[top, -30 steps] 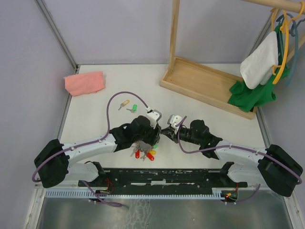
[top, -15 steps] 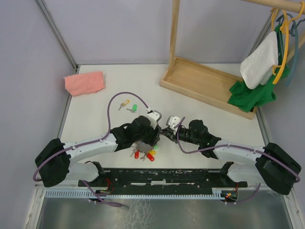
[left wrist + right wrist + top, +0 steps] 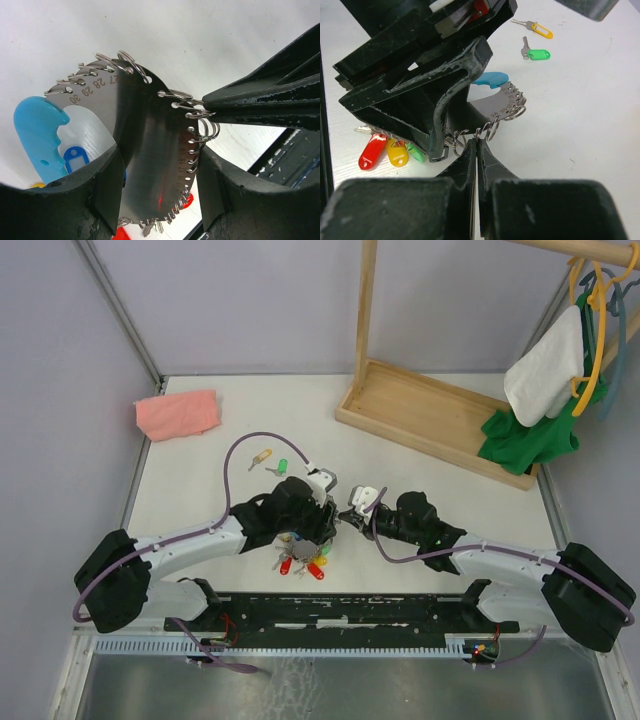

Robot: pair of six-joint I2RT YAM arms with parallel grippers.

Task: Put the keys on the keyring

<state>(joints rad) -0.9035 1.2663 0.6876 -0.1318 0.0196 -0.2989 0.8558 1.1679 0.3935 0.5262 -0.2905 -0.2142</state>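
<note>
While apart from keyring, keys loose.

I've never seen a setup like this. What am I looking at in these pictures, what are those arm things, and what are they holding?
These are two robot arms bolted to a white table. One picture looks down from above; the other two come from a camera on each wrist. The left claw grips a curved silver metal plate edged with numbered holes and small wire rings, with coloured-head keys attached. The right claw is pinched shut on one small wire ring at its edge. Loose on the table lie a yellow-headed silver key and a green-headed silver key. Farther back: a pink cloth and a wooden rack.
</note>
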